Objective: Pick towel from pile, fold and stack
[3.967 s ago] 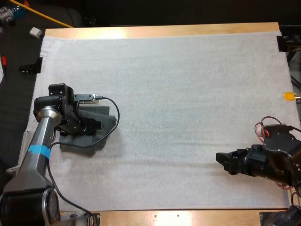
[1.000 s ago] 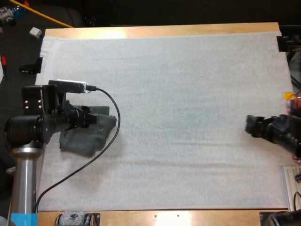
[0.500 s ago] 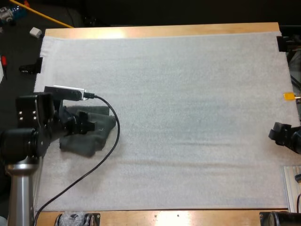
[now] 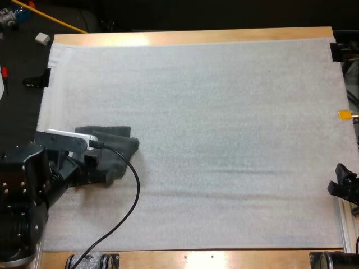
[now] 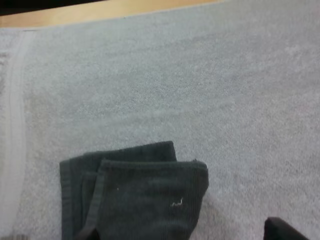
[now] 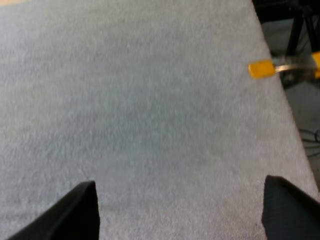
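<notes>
Folded towel stack (image 4: 119,144) lies flat on the white mat (image 4: 224,112), at the mat's left side, close to its left edge. Dark grey-green. Left wrist view shows two layers: upper towel (image 5: 150,200) sits on lower towel (image 5: 117,156), offset toward the gripper and a bit sideways, so a strip of the lower one shows along its far edge and one side. Small pale mark on the upper towel's surface. Edges roughly square, corners slightly rounded.

Left gripper (image 4: 96,168) is at the stack's near edge in the high view, arm coming in from the lower left corner. Claw released: one fingertip (image 5: 281,230) sits well off to the side over bare mat, clear of the towels, gripping nothing. Can't tell if the other finger touches the stack.

Right gripper (image 4: 335,179) is at the mat's right edge, well apart from the stack. Claw released too: both fingers (image 6: 82,212) spread wide over bare mat, nothing between them.

Wooden table (image 4: 190,37) shows as a strip beyond the mat's far edge.
</notes>
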